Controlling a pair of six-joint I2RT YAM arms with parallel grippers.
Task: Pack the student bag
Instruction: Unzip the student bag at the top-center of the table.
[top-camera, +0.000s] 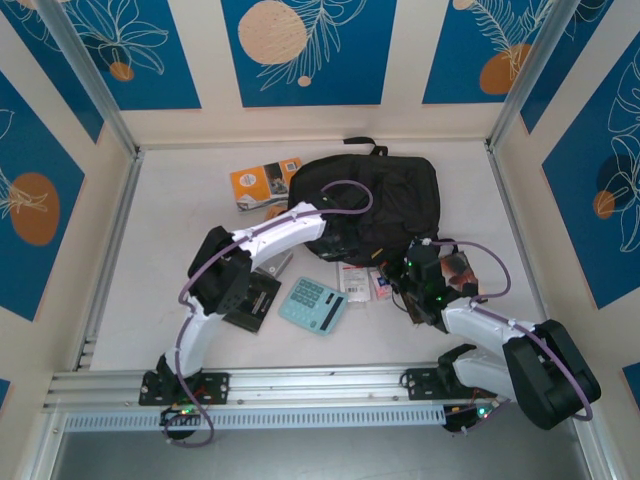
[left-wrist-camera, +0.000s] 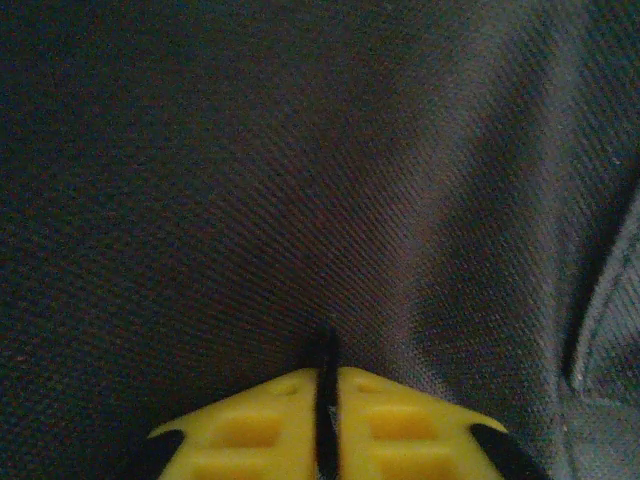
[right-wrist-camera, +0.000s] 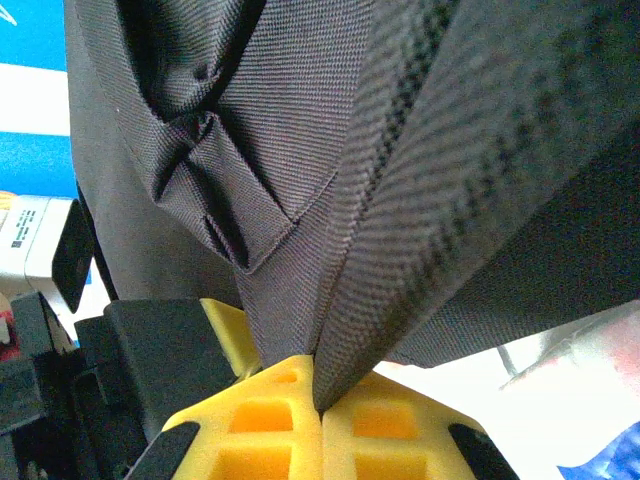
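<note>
The left arm (top-camera: 275, 232) and the right arm (top-camera: 480, 322) are built of smooth white links joined by bulky black housings, each carrying a lilac cable (top-camera: 345, 190), with small green lights (top-camera: 430, 296) at the right wrist, while the left gripper (left-wrist-camera: 325, 368) and right gripper (right-wrist-camera: 318, 395) end in yellow fingers (left-wrist-camera: 250, 430) moulded with square recesses.

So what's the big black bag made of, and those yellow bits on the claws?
The student bag looks like woven cloth, probably nylon or polyester: matte black, with fine diagonal ribs in the weave and soft folds. The yellow pads on the right claw look like moulded plastic or rubber, smooth and dull, with square pockets; which one, I can't tell.
</note>
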